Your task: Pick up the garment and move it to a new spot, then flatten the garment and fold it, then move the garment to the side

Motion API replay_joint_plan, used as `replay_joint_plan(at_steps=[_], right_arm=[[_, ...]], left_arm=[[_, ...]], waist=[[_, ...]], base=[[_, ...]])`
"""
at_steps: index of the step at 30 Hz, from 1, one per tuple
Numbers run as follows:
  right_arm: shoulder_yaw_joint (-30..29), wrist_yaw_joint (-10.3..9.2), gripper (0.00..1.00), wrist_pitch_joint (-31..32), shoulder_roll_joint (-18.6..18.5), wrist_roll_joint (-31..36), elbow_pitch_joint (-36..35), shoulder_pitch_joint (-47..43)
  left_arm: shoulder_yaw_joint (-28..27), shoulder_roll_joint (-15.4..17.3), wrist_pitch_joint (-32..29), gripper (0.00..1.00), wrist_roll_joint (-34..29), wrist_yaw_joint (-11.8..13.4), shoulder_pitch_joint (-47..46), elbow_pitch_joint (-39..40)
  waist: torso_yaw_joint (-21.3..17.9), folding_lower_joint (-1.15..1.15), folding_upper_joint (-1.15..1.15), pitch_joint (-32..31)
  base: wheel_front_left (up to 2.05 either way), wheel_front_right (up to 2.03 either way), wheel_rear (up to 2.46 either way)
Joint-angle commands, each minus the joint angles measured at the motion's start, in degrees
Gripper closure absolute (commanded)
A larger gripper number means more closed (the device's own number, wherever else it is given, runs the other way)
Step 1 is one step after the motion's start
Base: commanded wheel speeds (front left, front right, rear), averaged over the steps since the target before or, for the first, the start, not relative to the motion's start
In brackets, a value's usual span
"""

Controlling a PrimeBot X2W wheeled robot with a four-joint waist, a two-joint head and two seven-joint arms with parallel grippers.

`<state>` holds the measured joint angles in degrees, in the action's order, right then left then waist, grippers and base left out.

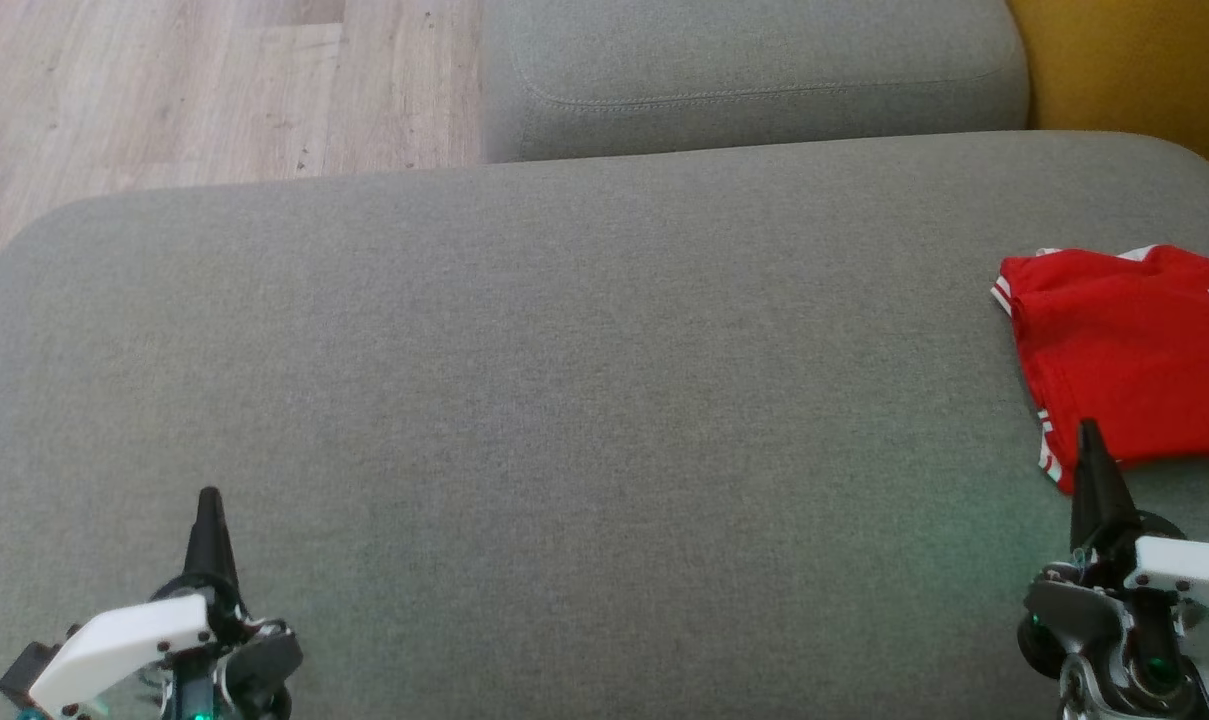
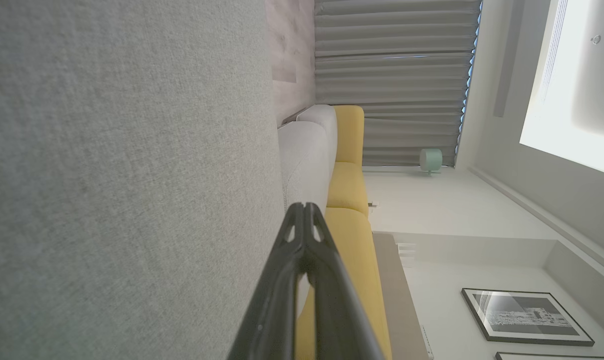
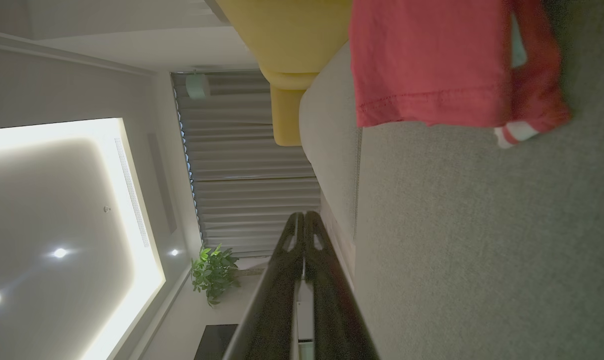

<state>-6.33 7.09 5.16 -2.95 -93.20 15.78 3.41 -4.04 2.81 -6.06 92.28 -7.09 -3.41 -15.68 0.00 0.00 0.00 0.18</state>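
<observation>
two end effectors are in the head view, both clenched with nothing in them: the left end effector (image 1: 209, 500) at the lower left, the right end effector (image 1: 1089, 432) at the lower right. one red garment (image 1: 1134, 360) with white trim lies at the right edge of the frame, on the big grey cushion (image 1: 564, 380). the right tip overlaps its lower edge; if it touches, i cannot tell. one second grey cushion (image 1: 754, 70) is at the top, one wooden floor (image 1: 164, 90) at the upper left.
</observation>
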Motion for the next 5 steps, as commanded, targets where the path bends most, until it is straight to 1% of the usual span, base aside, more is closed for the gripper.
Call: replay_joint_plan(at_steps=[1, 5], right_arm=[[0.9, 0.40, 1.00, 0.5, -0.7, 0.1, -1.8, 2.7], [0.8, 0.40, 1.00, 0.5, -0.7, 0.2, -1.8, 2.7]], left_arm=[[-2.3, 0.2, -0.3, 1.00, 0.0, -0.4, -2.8, 1.6], [-2.3, 0.2, -0.3, 1.00, 0.0, -0.4, -2.8, 1.6]], waist=[[0.0, 0.00, 0.00, 0.0], [0.0, 0.00, 0.00, 0.0]], base=[[0.00, 0.00, 0.00], [0.00, 0.00, 0.00]])
